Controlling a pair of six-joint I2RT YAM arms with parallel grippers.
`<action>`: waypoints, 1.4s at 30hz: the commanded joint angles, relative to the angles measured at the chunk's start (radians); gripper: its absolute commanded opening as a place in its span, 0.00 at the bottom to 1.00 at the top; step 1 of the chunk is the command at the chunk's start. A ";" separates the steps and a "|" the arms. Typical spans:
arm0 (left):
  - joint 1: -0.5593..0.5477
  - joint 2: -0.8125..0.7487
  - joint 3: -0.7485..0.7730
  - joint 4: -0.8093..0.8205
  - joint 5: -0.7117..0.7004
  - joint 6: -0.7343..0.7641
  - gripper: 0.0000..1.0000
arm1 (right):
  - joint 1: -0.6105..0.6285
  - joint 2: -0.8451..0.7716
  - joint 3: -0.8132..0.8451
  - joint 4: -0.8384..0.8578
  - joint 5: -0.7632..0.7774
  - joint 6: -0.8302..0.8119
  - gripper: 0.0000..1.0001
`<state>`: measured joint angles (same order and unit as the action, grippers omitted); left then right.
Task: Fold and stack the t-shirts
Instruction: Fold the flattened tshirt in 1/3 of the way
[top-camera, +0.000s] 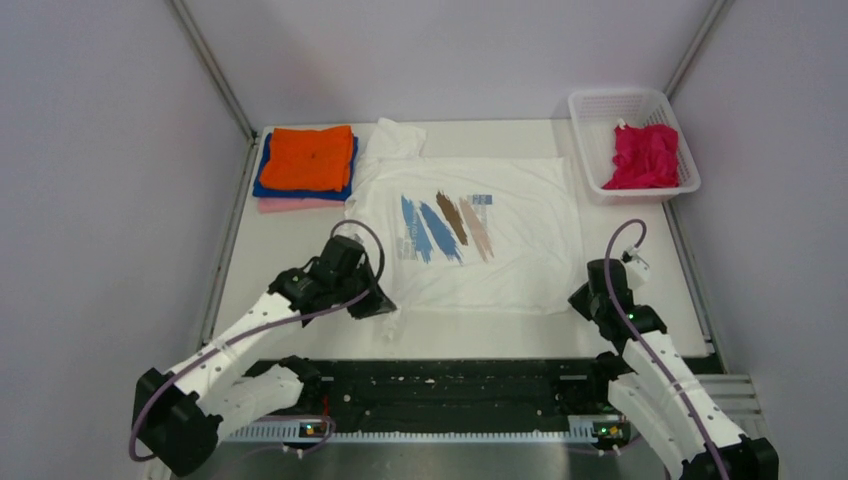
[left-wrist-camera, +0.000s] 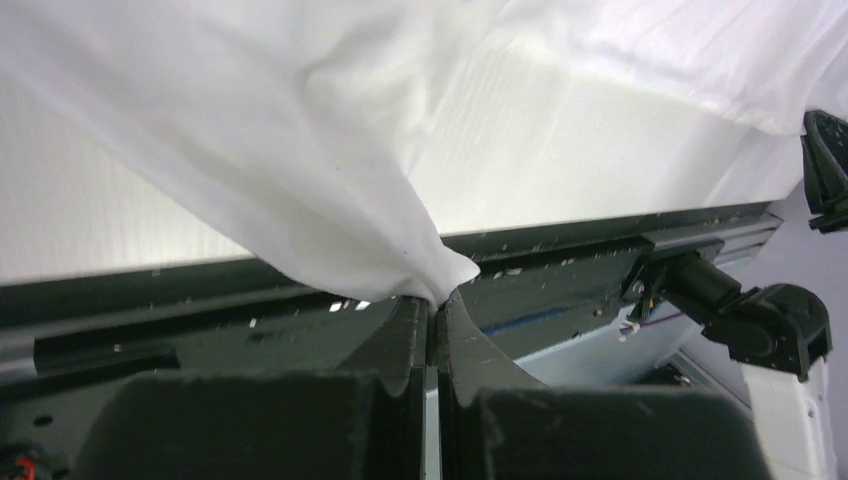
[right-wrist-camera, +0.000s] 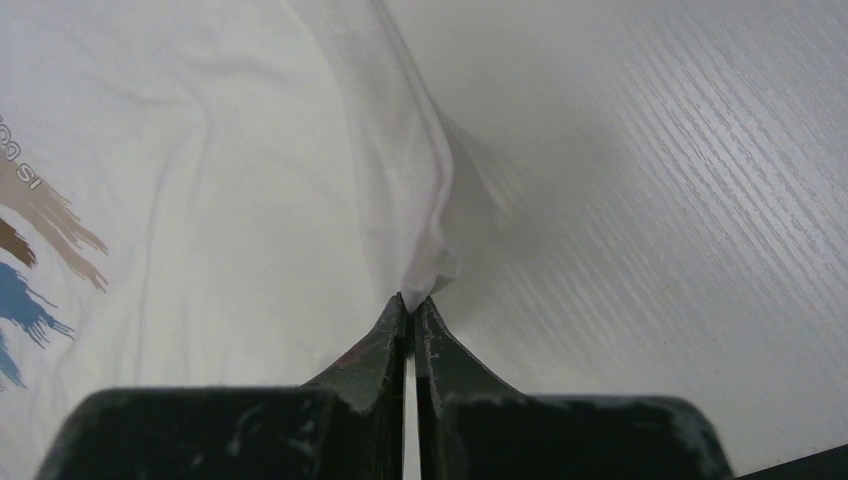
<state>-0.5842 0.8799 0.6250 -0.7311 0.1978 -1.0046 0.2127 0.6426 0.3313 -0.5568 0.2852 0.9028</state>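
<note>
Desk (top-camera: 300, 250): white, faint grain; pale walls (top-camera: 100, 150) on three sides.
Stack: far left corner; folded orange shirt (top-camera: 310, 158) on blue shirt (top-camera: 261, 186) on pink shirt (top-camera: 295, 204).
Basket (top-camera: 590, 110): far right corner; magenta shirt (top-camera: 645, 155) crumpled inside.
White shirt (top-camera: 500, 250): spread mid-desk, print up.
Left fingers (left-wrist-camera: 420, 315): together, clamped on the white shirt's near left corner; cloth drapes up from the tips, off the desk.
Right fingers (right-wrist-camera: 400, 320): together, pinching the near right corner; cloth tented at the tips.
</note>
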 joint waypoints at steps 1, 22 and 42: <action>0.004 0.159 0.207 0.184 -0.120 0.129 0.00 | -0.008 0.085 0.102 0.076 -0.001 -0.047 0.00; 0.344 0.618 0.711 0.259 -0.203 0.358 0.00 | -0.073 0.560 0.483 0.256 0.046 -0.164 0.00; 0.405 1.196 1.274 0.114 -0.163 0.674 0.72 | -0.130 0.913 0.670 0.377 0.107 -0.195 0.37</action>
<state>-0.1951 1.9934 1.7557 -0.5266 0.1055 -0.3706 0.1123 1.5040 0.9165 -0.2348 0.3420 0.7147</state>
